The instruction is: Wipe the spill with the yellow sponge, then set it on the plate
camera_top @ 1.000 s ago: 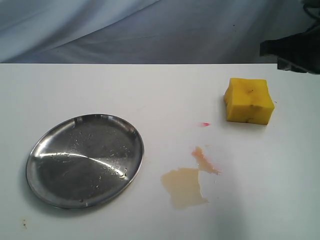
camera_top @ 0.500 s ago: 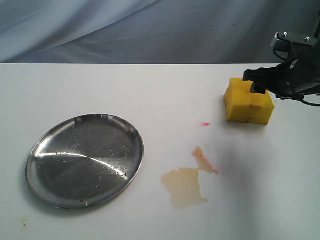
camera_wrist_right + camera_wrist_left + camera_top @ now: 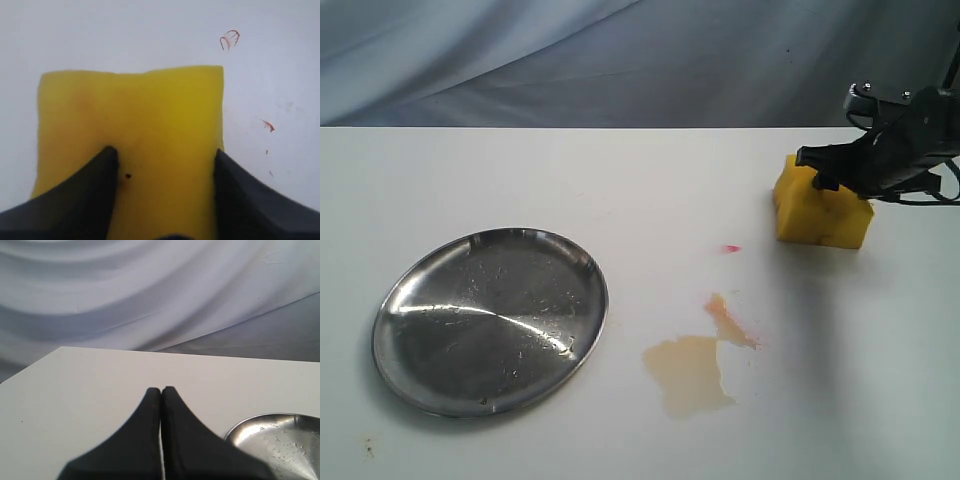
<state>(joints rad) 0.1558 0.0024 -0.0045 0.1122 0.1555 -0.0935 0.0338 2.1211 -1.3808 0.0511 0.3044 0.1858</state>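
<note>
Our right gripper point(image 3: 828, 170) sits down over the sponge point(image 3: 820, 215) at the far right of the table point(image 3: 520, 170). In the right wrist view its two fingers point(image 3: 80, 195) are spread wide. One rests at the sponge's edge and the other over its top face, so yellow foam fills the gap between them. We cannot tell whether they press on it yet, and the sponge rests on the table, slightly tilted.

Our left gripper point(image 3: 161, 390) has its fingers pressed together with nothing between them. It hangs above the white surface with the plate's point(image 3: 280, 435) rim just beside it.

The spill point(image 3: 690, 372) lies near the front middle of the table, a tan puddle with a pinkish streak at its far right edge. It is between the plate point(image 3: 395, 290) on the left and the sponge on the right, and well apart from both. A small red dot point(image 3: 728, 248) marks the table between the spill and the sponge. The plate holds nothing.
</note>
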